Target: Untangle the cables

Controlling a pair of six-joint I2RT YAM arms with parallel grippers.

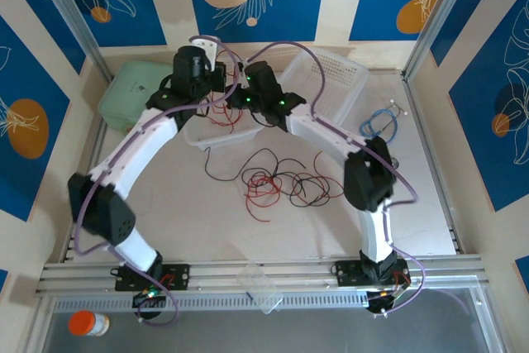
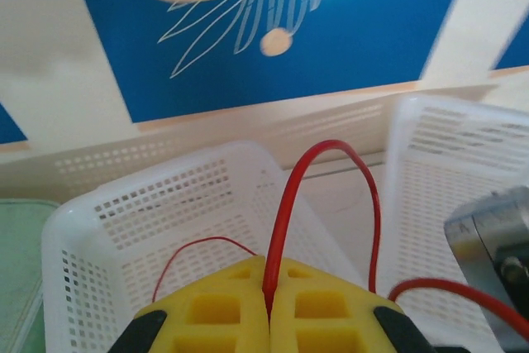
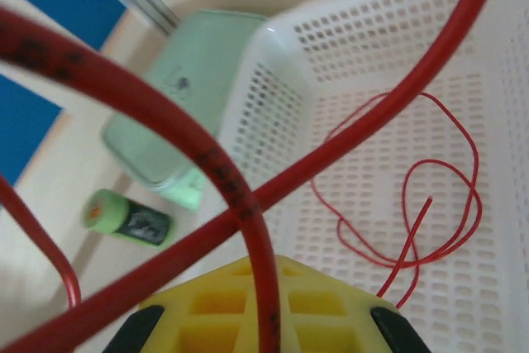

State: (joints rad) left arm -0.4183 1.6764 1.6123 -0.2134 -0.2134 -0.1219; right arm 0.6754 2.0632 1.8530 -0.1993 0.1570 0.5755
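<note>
Left tool [image 2: 269, 310]: yellow fingers pressed together, pinching a red cable [image 2: 285, 204] that arches up over a white basket [image 2: 165, 212]. Right tool [image 3: 263, 324]: likewise pressed together, a red strand [image 3: 235, 196] clamped between its pads above the same basket. More cables [image 1: 277, 183] (red and black, tangled) lie on the counter [image 1: 182, 204], nearer the arm bases. A pale green box [image 3: 194, 80] and a green cylinder [image 3: 128, 219] carry dark print, too blurred to read.
</note>
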